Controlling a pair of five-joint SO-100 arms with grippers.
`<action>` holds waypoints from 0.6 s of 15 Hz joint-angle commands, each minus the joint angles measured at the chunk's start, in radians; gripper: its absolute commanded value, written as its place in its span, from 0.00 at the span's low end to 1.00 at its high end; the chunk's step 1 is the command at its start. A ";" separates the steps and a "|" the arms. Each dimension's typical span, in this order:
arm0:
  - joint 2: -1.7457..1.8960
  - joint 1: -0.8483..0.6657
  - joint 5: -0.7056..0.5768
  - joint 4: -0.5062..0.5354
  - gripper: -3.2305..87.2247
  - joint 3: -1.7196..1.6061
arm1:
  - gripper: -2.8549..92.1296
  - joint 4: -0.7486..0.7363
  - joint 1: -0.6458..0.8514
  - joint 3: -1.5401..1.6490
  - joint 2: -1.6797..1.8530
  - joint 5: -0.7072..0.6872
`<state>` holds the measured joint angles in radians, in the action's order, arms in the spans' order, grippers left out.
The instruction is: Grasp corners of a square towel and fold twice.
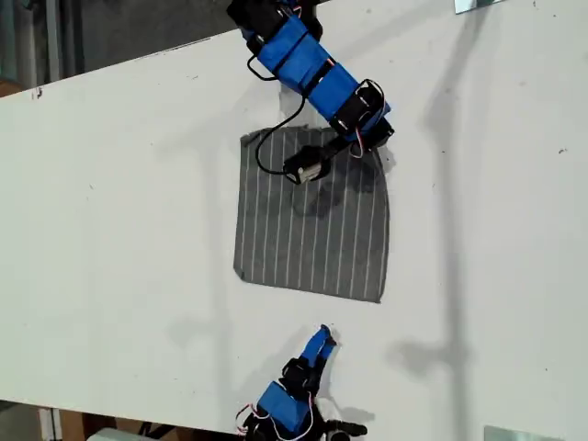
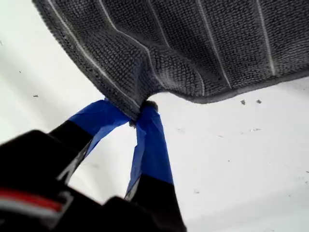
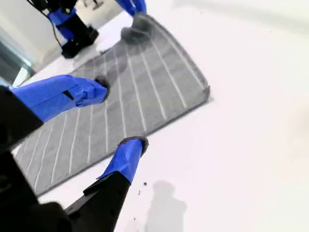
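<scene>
Towel (image 1: 312, 216) flat and unfolded on the table (image 1: 119, 230), one far corner (image 2: 140, 104) clamped in my first gripper (image 2: 140, 110), my second gripper (image 3: 120, 113) spread apart, hovering short of the near edge; both folds remain.

Blue arms (image 1: 308, 66), black joints, blue-taped claws (image 2: 140, 116).

You have a plain white table (image 1: 119, 230) with one grey striped towel (image 1: 312, 230) lying flat on it, nearer its far edge than its near edge in the exterior view; small dark specks dot the bare surface.
</scene>
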<state>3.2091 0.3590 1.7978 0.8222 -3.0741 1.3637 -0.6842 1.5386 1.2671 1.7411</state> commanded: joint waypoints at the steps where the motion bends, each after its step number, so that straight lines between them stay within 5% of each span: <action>1: -0.557 0.005 -0.014 -0.011 0.27 0.356 | 0.03 -0.005 0.012 -0.043 0.017 -0.011; 6: -1.293 0.043 0.046 0.083 0.27 0.838 | 0.03 -0.006 0.015 -0.032 0.017 -0.014; 9: -1.629 0.061 0.006 0.021 0.28 1.104 | 0.03 -0.009 0.015 -0.029 0.018 -0.014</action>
<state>1.7027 0.4080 1.8208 0.8636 -2.1430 1.3622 -0.6750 1.5386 1.2671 1.7349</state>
